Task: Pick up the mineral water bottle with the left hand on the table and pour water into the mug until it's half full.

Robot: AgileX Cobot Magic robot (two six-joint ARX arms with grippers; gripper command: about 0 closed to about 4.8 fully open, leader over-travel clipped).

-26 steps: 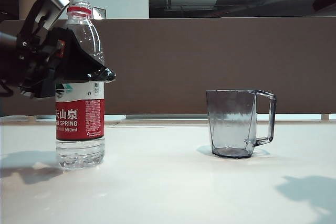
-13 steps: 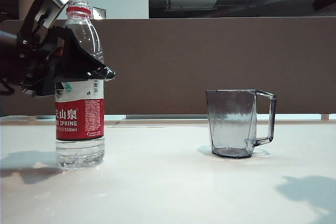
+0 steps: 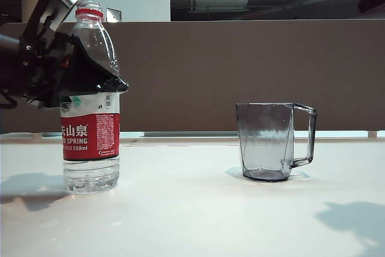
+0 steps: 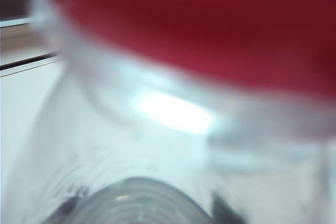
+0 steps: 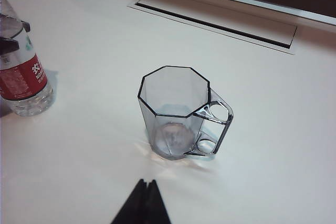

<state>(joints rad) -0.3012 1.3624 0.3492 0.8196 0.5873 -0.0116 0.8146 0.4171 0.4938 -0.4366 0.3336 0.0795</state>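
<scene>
Mineral water bottle (image 3: 90, 112): stood upright, uncapped, at the left of the table (image 3: 192, 209), its red-and-white label turned to the exterior camera. Left gripper (image 3: 90, 82): set around the bottle's shoulder above the label, its dark fingers (image 3: 111, 83) lying against the plastic; whether the jaws are fully clamped cannot be told. Mug (image 3: 267, 141): stood empty, well apart to the right, handle turned rightward. Right gripper (image 5: 142, 203): held high, off to the right of the mug, fingertips pressed together, nothing carried.
</scene>
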